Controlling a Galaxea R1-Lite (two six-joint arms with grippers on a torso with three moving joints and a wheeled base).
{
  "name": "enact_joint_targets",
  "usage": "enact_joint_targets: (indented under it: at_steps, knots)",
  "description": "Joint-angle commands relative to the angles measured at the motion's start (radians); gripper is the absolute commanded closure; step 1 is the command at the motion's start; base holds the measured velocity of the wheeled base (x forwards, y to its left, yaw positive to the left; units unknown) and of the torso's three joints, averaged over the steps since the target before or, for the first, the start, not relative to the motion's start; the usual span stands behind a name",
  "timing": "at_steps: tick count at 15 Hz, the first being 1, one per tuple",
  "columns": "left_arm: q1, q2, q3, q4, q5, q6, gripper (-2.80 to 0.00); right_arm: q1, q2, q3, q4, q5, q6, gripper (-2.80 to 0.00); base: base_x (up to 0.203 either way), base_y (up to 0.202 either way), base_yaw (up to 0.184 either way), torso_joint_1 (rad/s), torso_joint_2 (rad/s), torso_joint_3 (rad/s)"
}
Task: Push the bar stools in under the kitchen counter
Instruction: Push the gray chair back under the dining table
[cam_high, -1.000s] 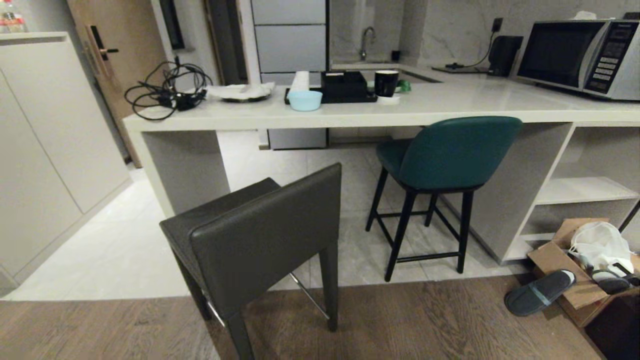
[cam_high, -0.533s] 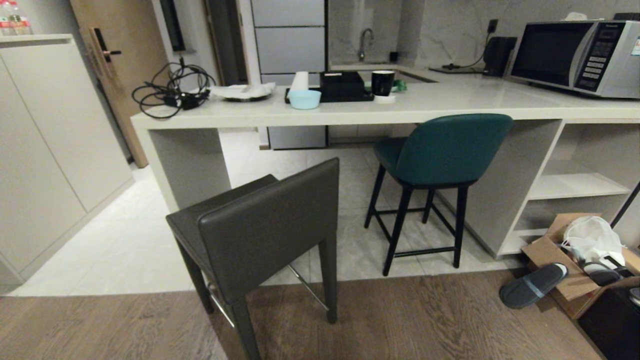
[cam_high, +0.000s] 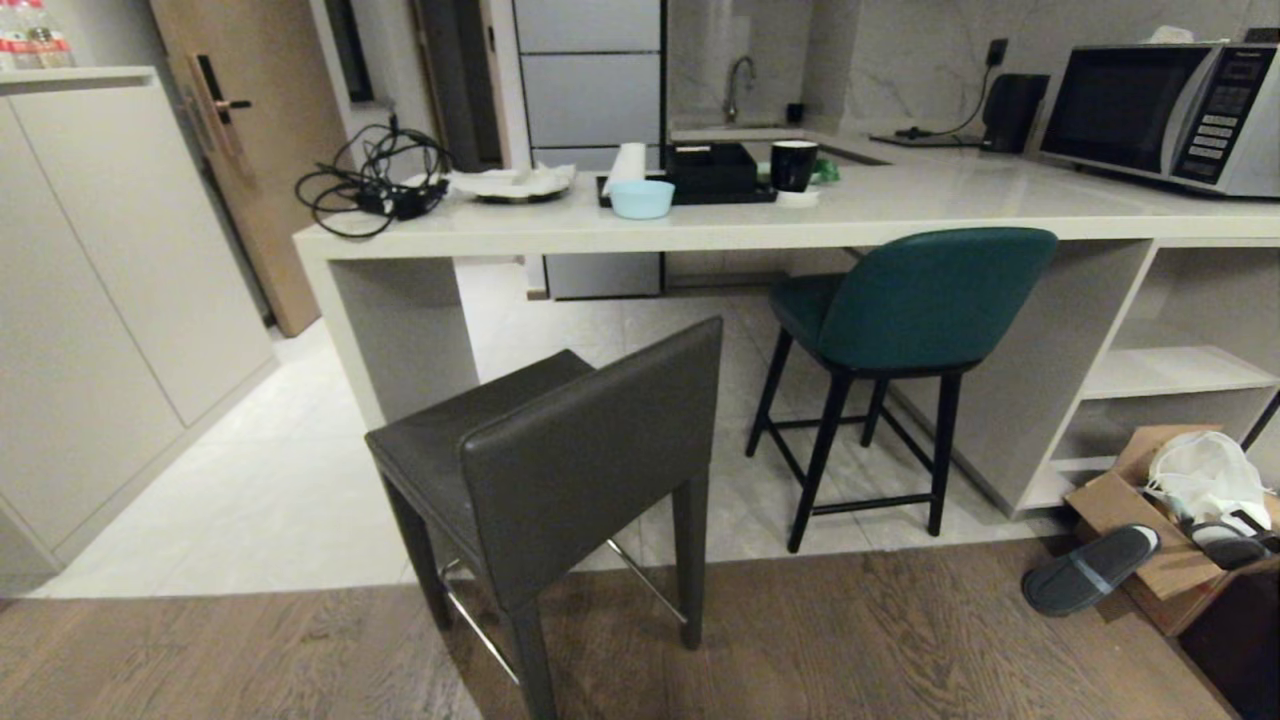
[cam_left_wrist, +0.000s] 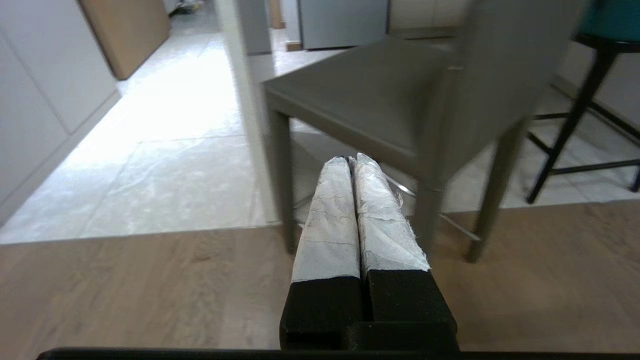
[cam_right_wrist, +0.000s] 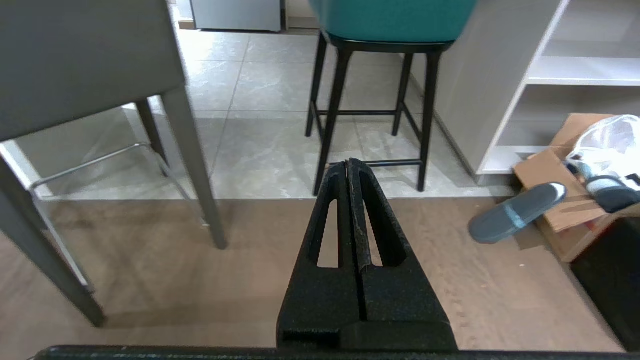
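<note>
We note the grey-brown stool (cam_high: 560, 460) standing well out from the kitchen counter (cam_high: 700, 235), turned askew, its rear legs on the wood floor (cam_high: 900, 650) and its seat short of the slab edge. The teal stool (cam_high: 905, 300) sits with its seat partly under the counter, backrest just outside the edge.

Step in hand, as we judge it: the approach, with neither stool yet contacted. The next move likely calls for squaring up to the grey-brown backrest and pressing it forward.

Left gripper (cam_left_wrist: 351, 160) is clenched and empty, low, pointing at that stool's front rail; contact looks absent, though the wrist view is blurred. Right gripper (cam_right_wrist: 348, 162) is likewise clenched on nothing, aimed at the teal stool's lower legs and rail, apart from both stools.
</note>
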Motion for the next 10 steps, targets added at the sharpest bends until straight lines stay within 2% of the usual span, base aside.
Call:
enact_joint_targets:
  at_steps: [1, 8, 10]
  knots:
    - [0.0, 0.0, 0.018, -0.001, 0.0, 0.002, 0.0, 0.001, 0.001, -0.001, 0.0, 0.001, 0.001, 0.0, 0.0, 0.2, -0.002, 0.002, 0.01, 0.004]
    - [0.0, 0.0, 0.018, 0.001, 0.0, 0.002, 0.0, 0.001, 0.0, 0.0, 0.0, -0.001, 0.001, 0.0, 0.0, 0.194, -0.001, 0.001, 0.0, 0.003]
    - [0.0, 0.0, 0.018, 0.001, 0.0, 0.002, 0.0, 0.002, 0.0, 0.0, 0.0, -0.001, 0.0, 0.0, 0.0, 0.111, 0.0, 0.003, 0.0, 0.0]
